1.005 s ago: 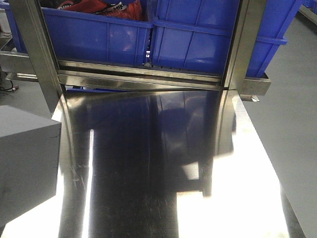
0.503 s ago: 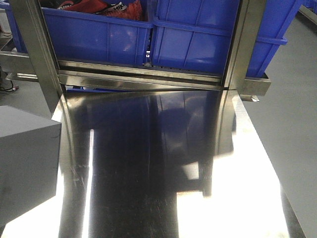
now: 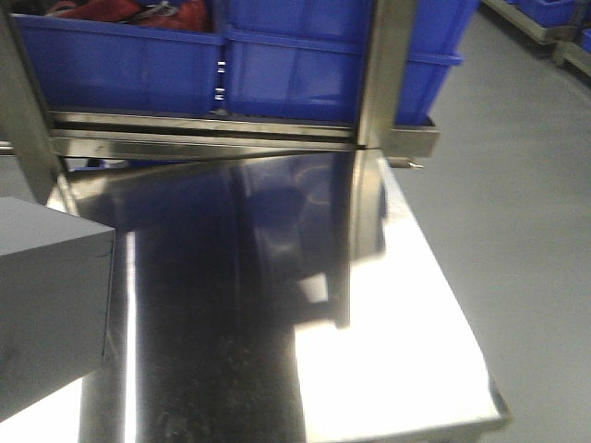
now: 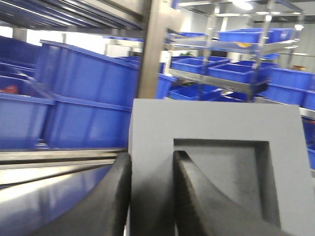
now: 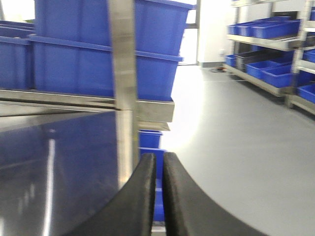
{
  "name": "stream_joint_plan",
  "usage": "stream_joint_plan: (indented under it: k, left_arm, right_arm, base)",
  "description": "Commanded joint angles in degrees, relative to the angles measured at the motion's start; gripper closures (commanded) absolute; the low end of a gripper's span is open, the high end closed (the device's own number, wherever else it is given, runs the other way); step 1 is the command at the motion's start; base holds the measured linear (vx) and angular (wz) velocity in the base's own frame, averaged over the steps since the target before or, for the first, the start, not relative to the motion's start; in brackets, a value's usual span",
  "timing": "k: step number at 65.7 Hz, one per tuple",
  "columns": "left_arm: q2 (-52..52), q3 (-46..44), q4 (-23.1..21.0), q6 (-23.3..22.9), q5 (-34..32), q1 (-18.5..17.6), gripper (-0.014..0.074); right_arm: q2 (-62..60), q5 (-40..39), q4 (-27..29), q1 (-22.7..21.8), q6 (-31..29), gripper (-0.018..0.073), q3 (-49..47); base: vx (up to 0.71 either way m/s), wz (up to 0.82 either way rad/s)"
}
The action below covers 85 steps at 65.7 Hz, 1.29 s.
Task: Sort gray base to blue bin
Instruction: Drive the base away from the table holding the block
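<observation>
We find the left gripper (image 4: 151,164) pinching one wall of the gray base (image 4: 216,123), with one finger outside and the other in the recess. In the front view the base occupies the lower left, over the steel table (image 3: 388,369). A blue bin (image 3: 295,74) stands at upper centre. The right gripper (image 5: 158,160) is pressed together with nothing between its fingers.

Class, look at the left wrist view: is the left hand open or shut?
Shut on the base: the left hand has its fingers pinching one wall, with one finger inside the recess.
</observation>
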Motion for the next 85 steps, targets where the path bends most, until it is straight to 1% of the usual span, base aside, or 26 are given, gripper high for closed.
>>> stream_joint_plan:
  k: [1,45,85]
  left_arm:
    - [0.66,-1.49,0.06,-0.71,-5.86,-0.19,0.0591]
    - [0.66,-1.49,0.06,-0.71,-5.86,-0.19,0.0591]
    - [0.66,-1.49,0.06,-0.71,-5.86,-0.19,0.0591]
  right_arm:
    - [-0.45,-4.24,-0.36,-0.23,-0.38,0.0564,0.05]
    - [-0.45,-4.24,-0.36,-0.23,-0.38,0.0564,0.05]
    - [-0.45,-4.24,-0.36,-0.23,-0.38,0.0564,0.05]
  base:
    - [-0.17,-0.46]
    - [-0.15,-0.55]
    - [-0.02,-0.59]
